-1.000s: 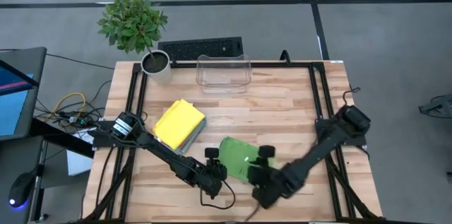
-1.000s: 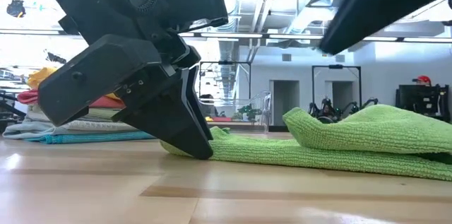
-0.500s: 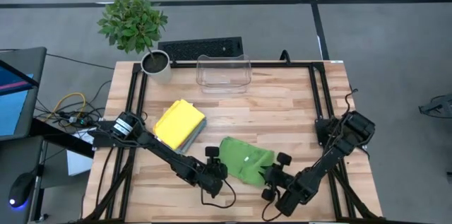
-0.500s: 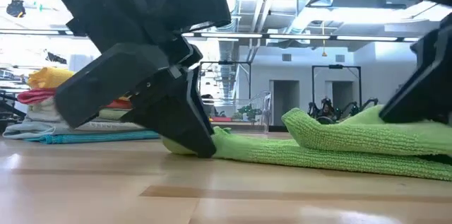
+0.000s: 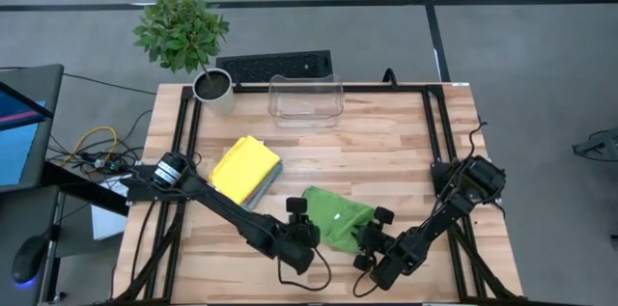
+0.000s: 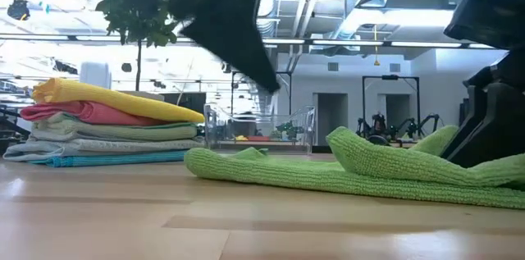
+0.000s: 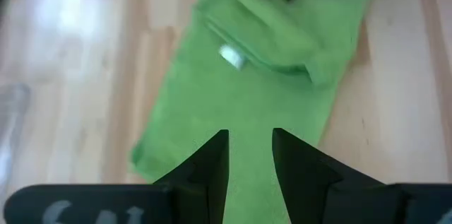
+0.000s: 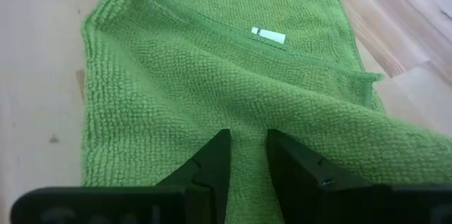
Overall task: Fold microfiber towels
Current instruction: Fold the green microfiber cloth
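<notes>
The wooden table (image 5: 386, 152) carries it all, and at its near edge lies the lime green towel (image 5: 335, 219), partly folded, one layer lapped over another and its small white tag (image 8: 269, 36) showing on the lower layer. To the left of it, well apart, the stack of folded towels (image 5: 244, 169) sits yellow side up; the low view shows pink, pale and teal layers under that yellow. At the far edge stand the clear plastic bin (image 5: 305, 100) and, off to its left, the potted plant (image 5: 212, 87).

Now the arms. The left gripper (image 5: 301, 236) hangs well above the towel's left end, fingers a narrow gap apart and nothing between them. The right gripper (image 5: 370, 245) sits at the towel's right end, fingers (image 8: 212, 160) drawn close with cloth running up between them; it looks like a pinch on the fold, though the contact itself is hard to make out.
</notes>
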